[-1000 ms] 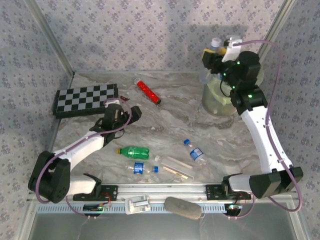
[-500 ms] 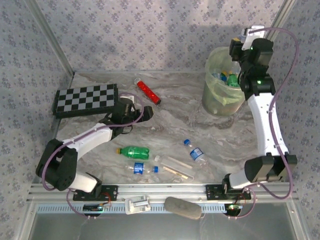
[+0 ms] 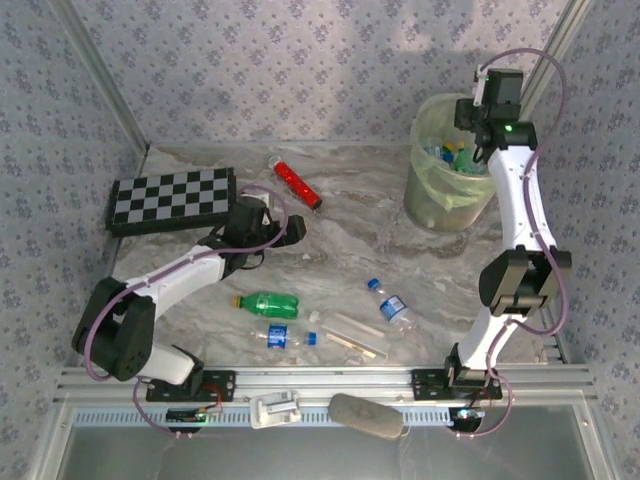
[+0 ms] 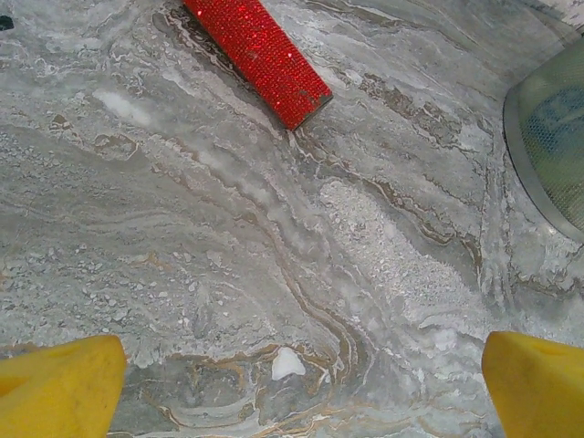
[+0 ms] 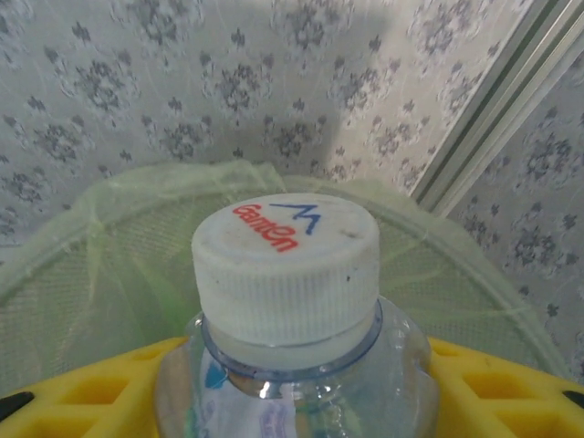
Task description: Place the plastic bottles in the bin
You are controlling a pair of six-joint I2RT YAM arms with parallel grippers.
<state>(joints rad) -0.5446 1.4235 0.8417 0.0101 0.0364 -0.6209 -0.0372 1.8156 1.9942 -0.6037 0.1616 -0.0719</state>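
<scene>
Bin point(image 3: 432, 205): pale-green, translucent, lined, upright at far right; bottles point(image 3: 452, 158) inside.
White-capped bottle point(image 5: 286, 274): clear, held by right gripper point(image 5: 292, 392) before the bin's rim.
Green bottle point(image 3: 265, 303): lying flat, centre-left.
Blue-labelled bottle point(image 3: 277, 337): clear, lying just nearer.
Blue-capped bottle point(image 3: 390, 303): clear, lying right of centre.

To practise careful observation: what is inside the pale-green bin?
Inside the bin, several bottles show, with blue labels and a yellow cap. The right arm and the bin's cloudy wall cover the rest.
</scene>
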